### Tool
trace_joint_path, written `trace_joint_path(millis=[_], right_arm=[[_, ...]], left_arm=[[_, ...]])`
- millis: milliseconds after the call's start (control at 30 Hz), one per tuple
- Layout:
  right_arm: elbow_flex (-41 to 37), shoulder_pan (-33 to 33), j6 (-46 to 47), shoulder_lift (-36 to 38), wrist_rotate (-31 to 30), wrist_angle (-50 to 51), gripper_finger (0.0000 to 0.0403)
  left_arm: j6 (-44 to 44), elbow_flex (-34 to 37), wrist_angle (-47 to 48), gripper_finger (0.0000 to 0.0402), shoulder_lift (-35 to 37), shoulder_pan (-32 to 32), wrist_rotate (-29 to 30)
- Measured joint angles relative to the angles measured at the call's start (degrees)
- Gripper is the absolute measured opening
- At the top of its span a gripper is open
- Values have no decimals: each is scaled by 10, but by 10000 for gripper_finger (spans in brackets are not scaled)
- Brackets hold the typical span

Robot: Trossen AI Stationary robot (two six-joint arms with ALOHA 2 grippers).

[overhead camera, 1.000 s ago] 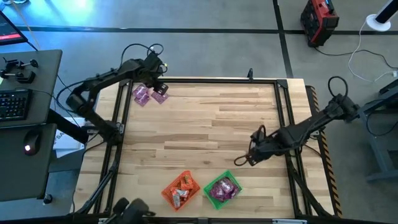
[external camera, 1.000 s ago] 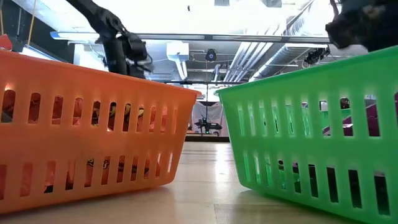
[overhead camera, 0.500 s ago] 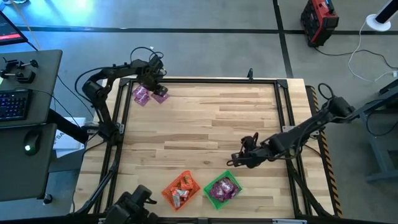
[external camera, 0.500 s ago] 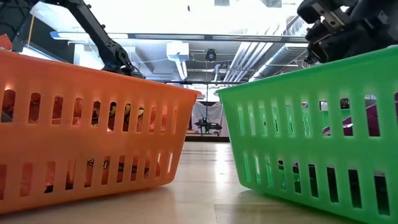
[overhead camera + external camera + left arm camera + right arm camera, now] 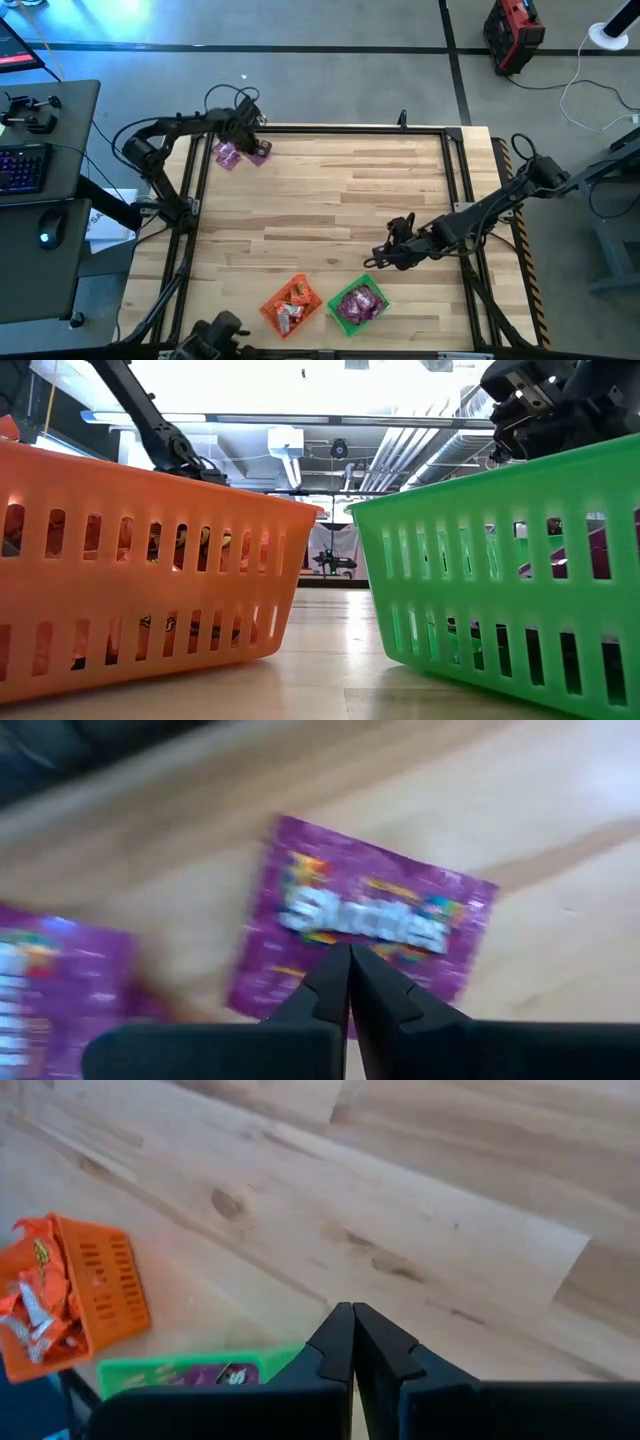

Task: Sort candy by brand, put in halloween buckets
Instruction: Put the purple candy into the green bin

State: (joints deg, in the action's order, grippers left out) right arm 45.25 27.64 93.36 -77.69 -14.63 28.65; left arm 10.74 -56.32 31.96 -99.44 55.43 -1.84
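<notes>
A pale wooden surface (image 5: 330, 210) fills the middle of the high view. At the left edge sit a keyboard (image 5: 22, 168) and a mouse (image 5: 48, 226). A red and black case (image 5: 513, 34) stands at upper right.

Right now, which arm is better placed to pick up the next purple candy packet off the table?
Probably the left. The left gripper, fingers shut, is right at the three purple packets in the table's far left corner, one in the middle of its wrist view. The right gripper is shut near the green bucket, far from them.
</notes>
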Motion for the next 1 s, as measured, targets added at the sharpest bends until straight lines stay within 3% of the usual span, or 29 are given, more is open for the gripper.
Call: trace_joint_path(millis=[267,733,1000], right_arm=[[0,-15,-18,0,-18,3,0],[0,-33,-60,0,-6,-3,0],[0,-33,-69,0,-4,-19,0]], left_arm=[[80,89,-143,0,69,-36,30],[89,133,-210,0,68,-46,56],[102,131,-143,0,69,-96,42]])
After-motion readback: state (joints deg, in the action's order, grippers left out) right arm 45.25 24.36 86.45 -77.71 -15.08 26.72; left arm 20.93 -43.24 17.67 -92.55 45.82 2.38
